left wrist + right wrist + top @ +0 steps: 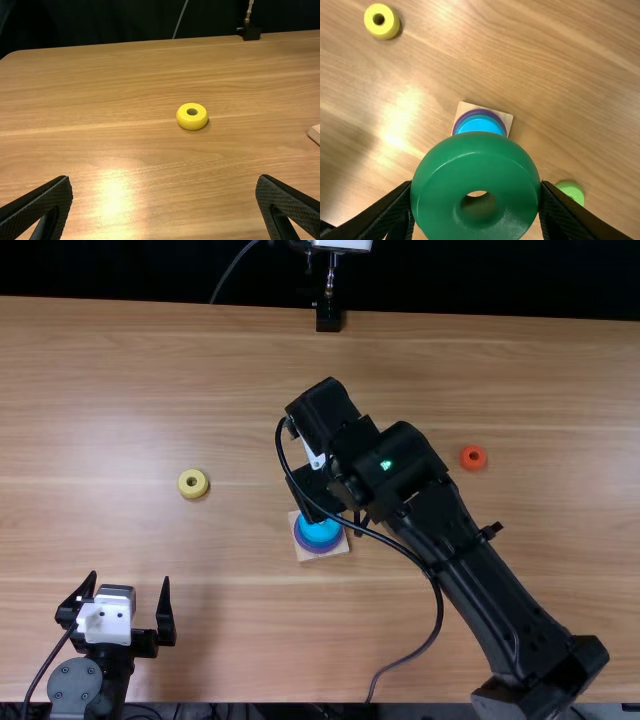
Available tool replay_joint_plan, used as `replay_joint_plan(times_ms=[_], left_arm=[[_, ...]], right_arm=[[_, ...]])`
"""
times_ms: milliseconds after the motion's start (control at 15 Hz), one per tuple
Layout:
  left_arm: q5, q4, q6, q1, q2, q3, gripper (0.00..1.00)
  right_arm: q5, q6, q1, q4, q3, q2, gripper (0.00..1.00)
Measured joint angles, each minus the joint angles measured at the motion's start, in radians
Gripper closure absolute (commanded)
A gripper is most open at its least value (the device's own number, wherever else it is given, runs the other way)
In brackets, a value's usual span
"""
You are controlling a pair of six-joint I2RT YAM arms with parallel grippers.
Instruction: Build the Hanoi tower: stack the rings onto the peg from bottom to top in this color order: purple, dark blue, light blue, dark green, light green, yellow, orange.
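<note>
My right gripper [318, 490] hangs over the wooden base [338, 547], which carries a purple ring [323, 547] below a light blue ring [318, 530]. In the right wrist view, the right gripper [476, 192] is shut on the dark green ring [475, 160], which covers part of the base and hides the peg. The light green ring [571, 192] lies on the table beyond one finger. My left gripper [128, 585] stands open at the near left; its wrist view shows the left gripper [164, 200] with the yellow ring [192, 116] farther off. The orange ring [473, 458] lies right of the right arm.
The right arm slants from the near right edge toward the middle, with a cable looping beside it. A small black stand [328, 317] is at the table's far edge. Bare wood [190, 560] lies between the left gripper and the base.
</note>
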Motion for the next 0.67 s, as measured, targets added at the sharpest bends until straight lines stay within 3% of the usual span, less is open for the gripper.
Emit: replay_joint_plan(times_ms=[667], left_arm=[[0.0, 0.0, -0.001, 0.0, 0.0, 0.0, 0.0]], right_arm=[[0.0, 0.001, 0.0, 0.002, -0.062, 0.001, 1.0]])
